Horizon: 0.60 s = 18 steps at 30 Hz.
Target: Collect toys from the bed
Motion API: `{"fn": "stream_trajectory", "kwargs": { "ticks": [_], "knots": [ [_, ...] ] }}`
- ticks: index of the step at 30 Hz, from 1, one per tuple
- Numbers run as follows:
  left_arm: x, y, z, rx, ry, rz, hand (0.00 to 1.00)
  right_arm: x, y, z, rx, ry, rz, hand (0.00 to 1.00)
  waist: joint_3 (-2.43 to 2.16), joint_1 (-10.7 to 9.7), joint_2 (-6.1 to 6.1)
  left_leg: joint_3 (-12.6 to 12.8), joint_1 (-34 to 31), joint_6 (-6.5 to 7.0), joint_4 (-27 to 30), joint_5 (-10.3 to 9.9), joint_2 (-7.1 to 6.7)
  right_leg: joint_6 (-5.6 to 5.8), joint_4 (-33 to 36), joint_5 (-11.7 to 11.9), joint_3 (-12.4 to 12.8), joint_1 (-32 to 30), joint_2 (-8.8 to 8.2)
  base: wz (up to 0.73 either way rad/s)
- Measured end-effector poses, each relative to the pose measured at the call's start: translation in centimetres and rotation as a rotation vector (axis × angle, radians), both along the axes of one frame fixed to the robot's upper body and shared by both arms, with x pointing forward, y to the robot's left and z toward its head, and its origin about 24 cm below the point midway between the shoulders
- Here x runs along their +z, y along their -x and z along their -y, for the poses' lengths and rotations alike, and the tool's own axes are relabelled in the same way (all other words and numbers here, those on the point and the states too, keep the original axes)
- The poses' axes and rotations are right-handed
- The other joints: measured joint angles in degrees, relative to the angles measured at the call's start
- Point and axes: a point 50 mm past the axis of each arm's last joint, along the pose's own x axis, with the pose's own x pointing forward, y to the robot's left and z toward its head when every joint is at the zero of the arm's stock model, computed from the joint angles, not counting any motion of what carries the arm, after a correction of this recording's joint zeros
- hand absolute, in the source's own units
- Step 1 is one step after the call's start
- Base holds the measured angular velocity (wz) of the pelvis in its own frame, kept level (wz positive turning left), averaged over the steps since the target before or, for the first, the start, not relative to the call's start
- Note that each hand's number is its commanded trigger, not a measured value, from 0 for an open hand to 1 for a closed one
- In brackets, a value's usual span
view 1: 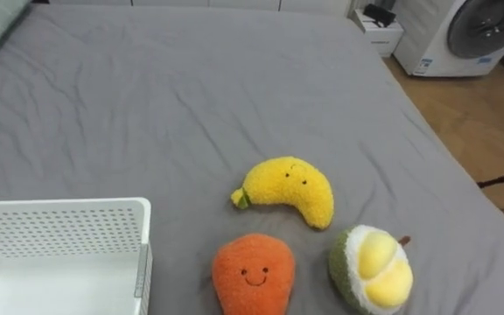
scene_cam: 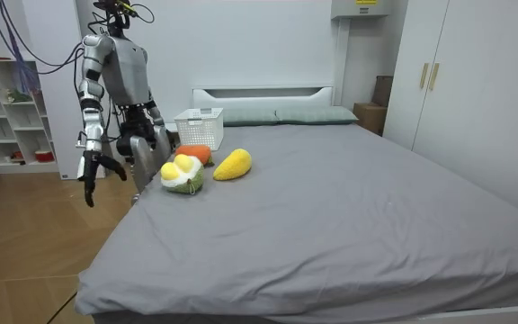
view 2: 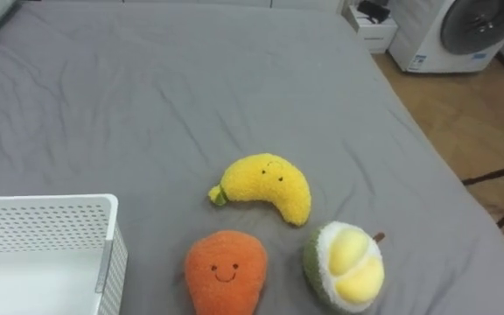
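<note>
Toys lie together on the grey bed (view 1: 191, 87): a plush banana (view 1: 289, 188), an orange plush (view 1: 253, 273) and a durian plush (view 1: 372, 268). The white basket (view 1: 59, 214) sits just left of them. At the bedside, the right hand (scene_cam: 91, 171) moves empty with its fingers open; the left hand (scene_cam: 156, 148) is too unclear to tell. It would be best to start with the orange plush, nearest the basket, gripping it round its middle.

The robot stands beside the bed (scene_cam: 349, 207) (room view's left) by plush durian (scene_cam: 183, 174), carrot (scene_cam: 196, 153), banana (scene_cam: 232, 165), basket (scene_cam: 200, 126).
</note>
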Motion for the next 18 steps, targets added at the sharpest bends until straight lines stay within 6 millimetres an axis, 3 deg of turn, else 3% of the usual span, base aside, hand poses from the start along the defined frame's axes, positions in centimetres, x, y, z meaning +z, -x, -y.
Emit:
{"fn": "stream_trajectory", "kwargs": {
  "ticks": [4,7,8,11,18],
  "knots": [
    [0.1,-0.4,-0.1,-0.019,-0.017,0.004,0.0,3.4,-5.4,1.1,0.155,0.211,0.113,0.0,-0.03,0.2,0.14,0.2,0.1,-0.05,0.0,0.1,0.04,-0.02,0.0,0.1,0.4,-0.4,0.18,-0.01],
    [-0.1,-0.8,0.3,-0.031,-0.009,0.01,0.0,6.3,-8.7,0.8,0.283,0.349,0.207,0.0,-0.49,0.2,0.37,0.2,-0.2,-0.08,-0.2,0.2,0.03,-0.01,-0.1,0.1,0.3,-0.7,0.21,0.0],
    [-0.1,-0.9,0.4,-0.04,-0.007,0.011,0.0,7.5,-9.8,0.6,0.33,0.409,0.25,0.0,-0.44,0.2,0.64,0.2,-0.4,-0.09,-0.2,0.2,0.05,-0.01,-0.1,0.1,0.3,-0.8,0.23,0.0],
    [-0.1,-1.2,0.5,-0.056,-0.009,0.019,0.0,9.1,-11.5,0.1,0.421,0.507,0.291,0.0,-0.4,0.8,0.62,0.2,-0.8,-0.12,-0.2,0.2,0.21,-0.04,0.0,0.1,0.6,-1.1,0.36,0.03],
    [-0.3,-0.7,1.2,-0.085,0.01,-0.009,0.0,10.1,-13.9,-2.4,0.667,0.593,0.292,0.0,-0.17,2.8,1.24,0.8,-0.7,-0.14,-0.1,0.2,0.35,-0.13,1.0,0.2,0.7,-1.0,0.36,-0.04]
  ]
}}
